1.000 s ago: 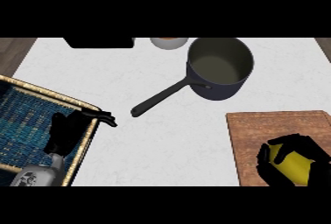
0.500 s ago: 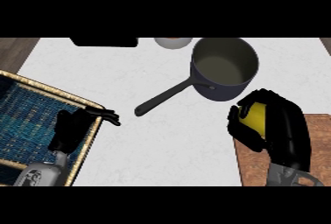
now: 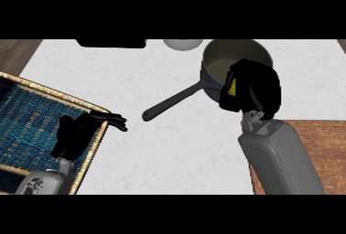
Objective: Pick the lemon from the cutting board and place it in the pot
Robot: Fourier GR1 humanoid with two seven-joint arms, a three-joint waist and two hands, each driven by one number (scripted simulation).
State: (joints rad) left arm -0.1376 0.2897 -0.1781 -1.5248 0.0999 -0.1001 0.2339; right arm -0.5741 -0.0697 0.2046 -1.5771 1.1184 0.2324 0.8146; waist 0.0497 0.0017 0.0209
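White worktop (image 3: 169, 137), head view: right hand (image 3: 256, 89) is curled round the lemon (image 3: 231, 87), with only a yellow sliver showing at its left edge, over the near rim of the pot (image 3: 226, 55). Cutting board (image 3: 317, 137) lies below-right of it. Lemon is probably light, rigid, waxy-slick and roll-prone, so wrap its middle. Left hand (image 3: 78, 135) rests open, far left

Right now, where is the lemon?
In the head view it sits at the upper right: the lemon is a yellow sliver inside the curled fingers of the right hand, held over the near rim of the pot, beyond the cutting board.
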